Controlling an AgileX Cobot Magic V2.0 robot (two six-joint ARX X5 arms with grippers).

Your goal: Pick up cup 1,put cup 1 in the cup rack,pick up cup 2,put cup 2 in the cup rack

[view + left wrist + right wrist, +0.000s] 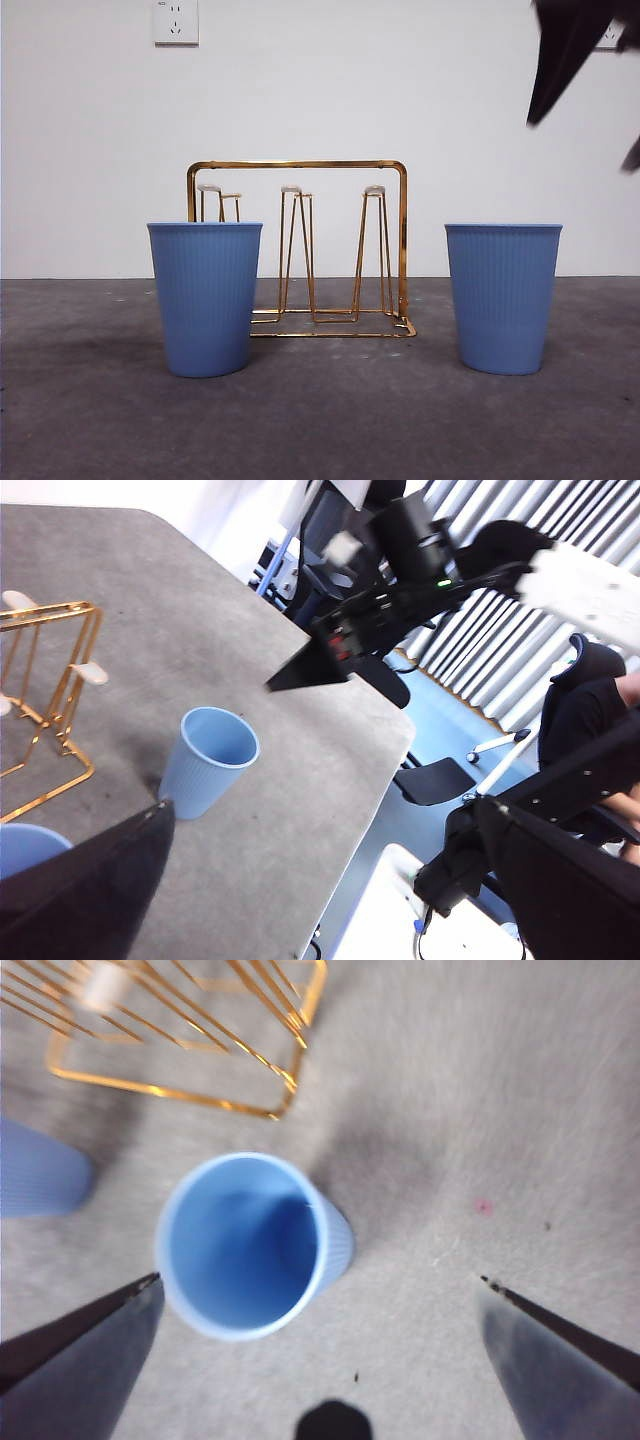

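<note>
Gold cup rack [300, 250] centre of the front view on grey table [320, 420], empty, two blue cups upright (ribbed walls), left cup [205, 298] overlapping the rack's left side, right cup [503, 297] well apart at right, right gripper [318, 1290] jaws wide open above the right cup, holding nothing, left gripper [330, 830] parted, empty.
</note>
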